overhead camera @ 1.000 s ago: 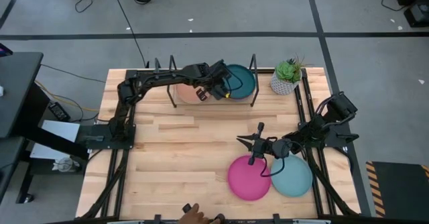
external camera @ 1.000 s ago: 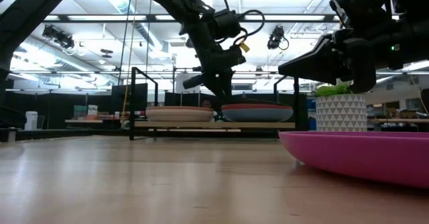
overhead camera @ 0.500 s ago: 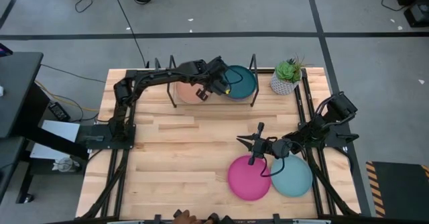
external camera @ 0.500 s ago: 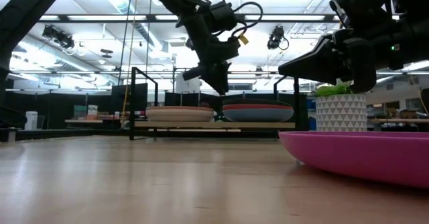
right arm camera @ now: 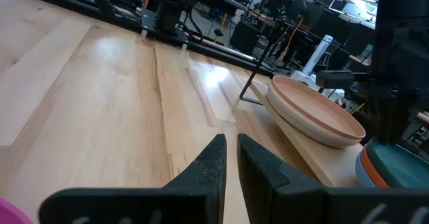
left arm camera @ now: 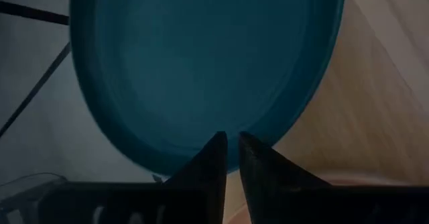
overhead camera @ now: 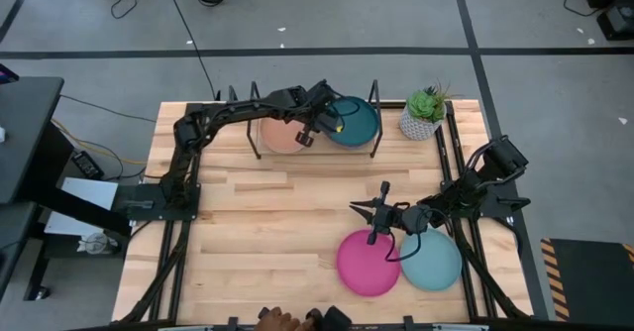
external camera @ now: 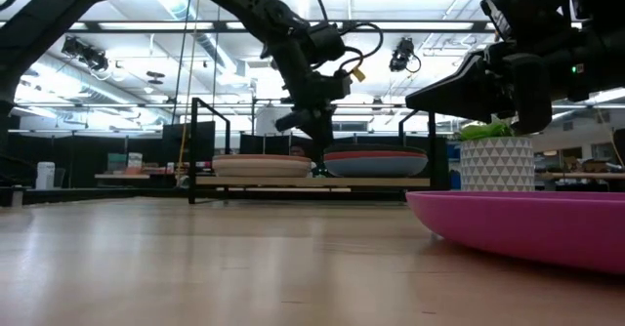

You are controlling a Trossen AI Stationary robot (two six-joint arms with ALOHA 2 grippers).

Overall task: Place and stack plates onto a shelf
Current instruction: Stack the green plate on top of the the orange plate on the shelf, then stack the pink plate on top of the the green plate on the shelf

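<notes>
My left gripper [overhead camera: 315,125] [external camera: 314,139] hangs over the shelf [external camera: 293,181] at the table's far edge, between two plate stacks. Its fingers are shut, with the tips [left arm camera: 230,140] at the left rim of the dark teal plate [overhead camera: 354,121] [left arm camera: 201,56]. That plate tops an orange and a blue one [external camera: 376,162]. Left of it a tan plate [overhead camera: 280,135] [right arm camera: 315,106] rests on a cream white one. My right gripper [overhead camera: 357,209] [external camera: 415,99] [right arm camera: 230,143] is shut and hovers over bare table just beyond the pink plate's far edge. The light teal plate [overhead camera: 433,262] lies beside the pink one. My left gripper points down at the dark teal plate's left rim [left arm camera: 167,158], with its shut fingertips right at that rim. Whether they touch it I cannot tell.
A potted plant [overhead camera: 424,113] [external camera: 496,160] stands right of the shelf. The shelf's black upright frames [overhead camera: 374,113] [external camera: 195,150] flank the stacks. A person's hand [overhead camera: 272,319] shows at the table's near edge. Bare tabletop [overhead camera: 267,222] lies between shelf and near plates.
My left gripper rose above the shelf stacks, then came back down to the dark teal plate's left rim, drifting slightly toward the table's left. The hand at the near edge has shifted.
</notes>
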